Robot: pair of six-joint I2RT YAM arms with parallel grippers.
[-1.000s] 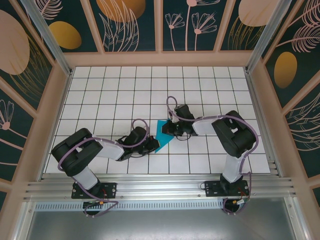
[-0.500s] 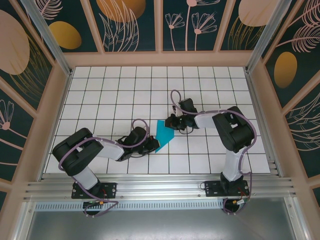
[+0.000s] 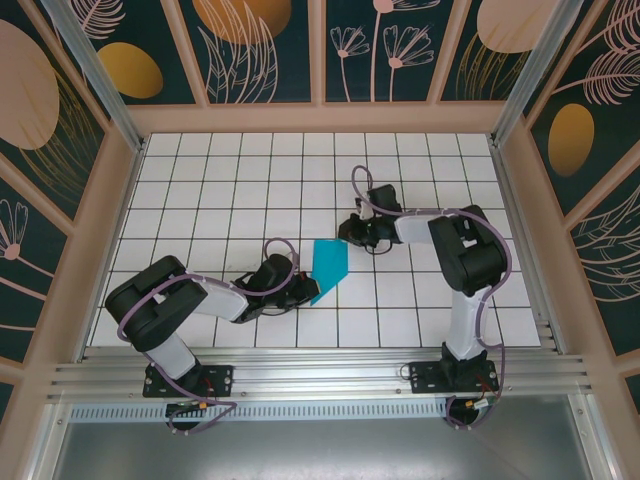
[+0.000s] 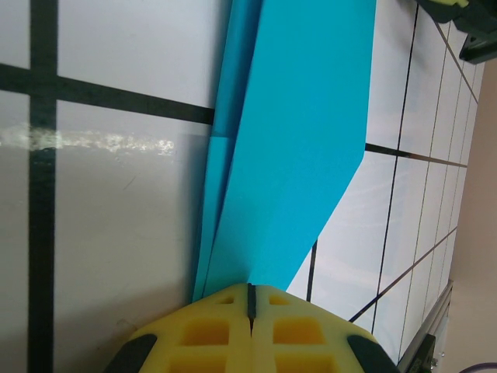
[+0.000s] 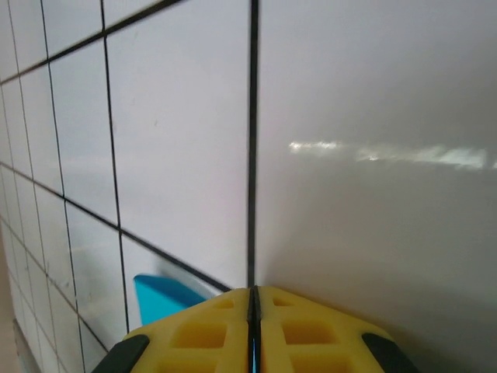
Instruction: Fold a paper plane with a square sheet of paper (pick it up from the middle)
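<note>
Left wrist: we press the paper (image 4: 299, 132) down near its tip with the left gripper (image 4: 250, 289); a tug could slip it free. Right gripper (image 5: 253, 292) pads pressed together, holding nothing

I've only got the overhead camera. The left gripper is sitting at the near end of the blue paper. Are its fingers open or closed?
Observer: Closed. On the left wrist camera, the left gripper has its yellow fingers pressed together, with the paper narrowing right down to their tips.
Operator: Is the paper a single layer there?
Observer: No. That camera shows stacked folded edges running along its left side.
Operator: And the right gripper?
Observer: Its wrist camera shows the right gripper shut too, over the bare tiled table, with a corner of the paper poking out just left of its tips.
</note>
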